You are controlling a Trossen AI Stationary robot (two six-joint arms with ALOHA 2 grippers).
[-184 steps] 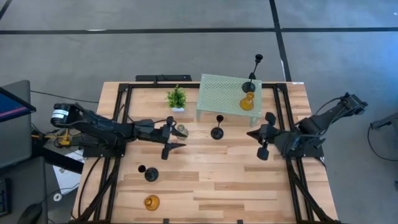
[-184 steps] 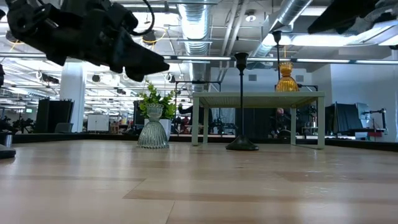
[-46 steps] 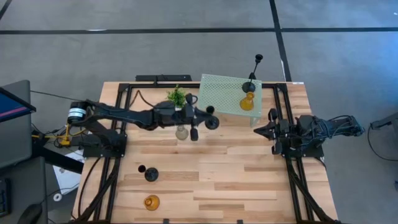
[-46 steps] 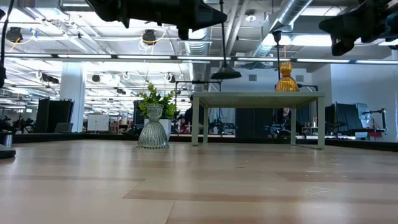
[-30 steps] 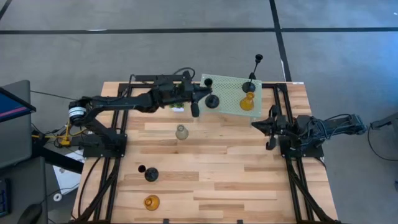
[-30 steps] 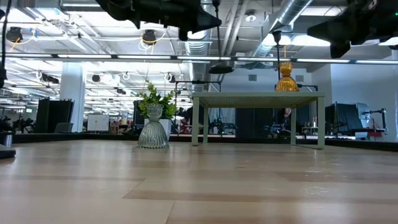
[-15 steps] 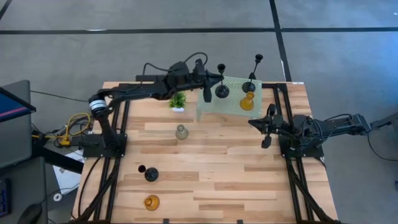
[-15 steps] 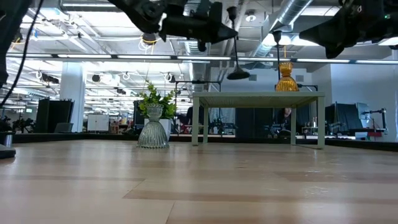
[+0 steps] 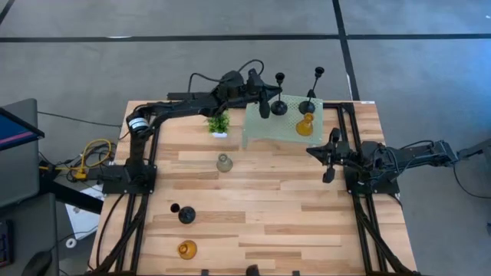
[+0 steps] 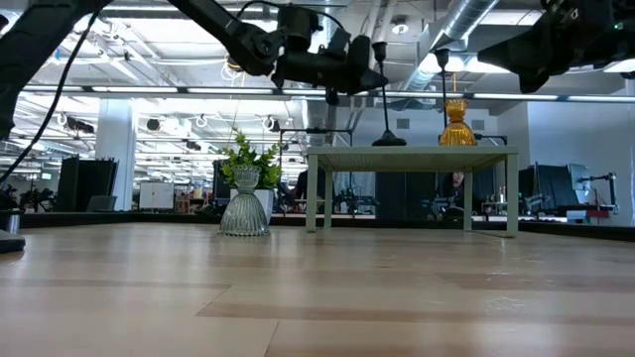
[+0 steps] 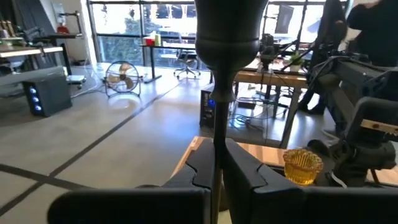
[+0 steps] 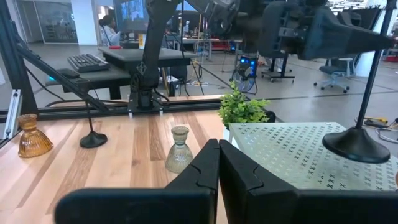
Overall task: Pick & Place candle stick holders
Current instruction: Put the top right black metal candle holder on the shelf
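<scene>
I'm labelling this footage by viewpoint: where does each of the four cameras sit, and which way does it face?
High: overhead, straight down; both arms, mesh stand.
Low: table height, level across; left gripper with black holder above the stand.
Left wrist: along its fingers, clamped on the holder's stem, towards an amber holder.
Right wrist: past its closed fingers, across the table to the clear holder.
Shared: high and right wrist show the plant.
</scene>
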